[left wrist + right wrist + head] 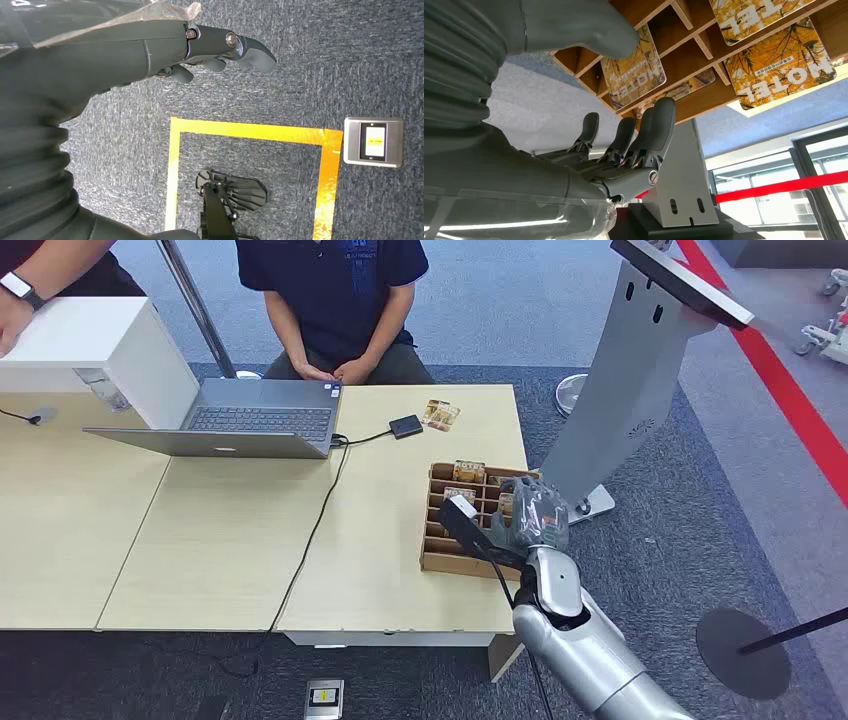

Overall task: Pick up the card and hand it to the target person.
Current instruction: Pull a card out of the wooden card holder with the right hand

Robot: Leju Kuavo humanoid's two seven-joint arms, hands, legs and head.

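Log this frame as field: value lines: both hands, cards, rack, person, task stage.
right hand: open, fingers apart, over the wooden rack, holding nothing
left hand: hangs over carpet, holding nothing
rack cards: yellow, printed HOTEL, standing in slots
loose cards: flat on table near far edge
person: seated at far side, hands together
task stage: no card picked up yet

we see laptop [240, 418] on table [230, 560] far left | card rack [455, 530] near right edge, cards [467, 470] in slots | right hand [525, 515] over rack | person [335, 300] behind table
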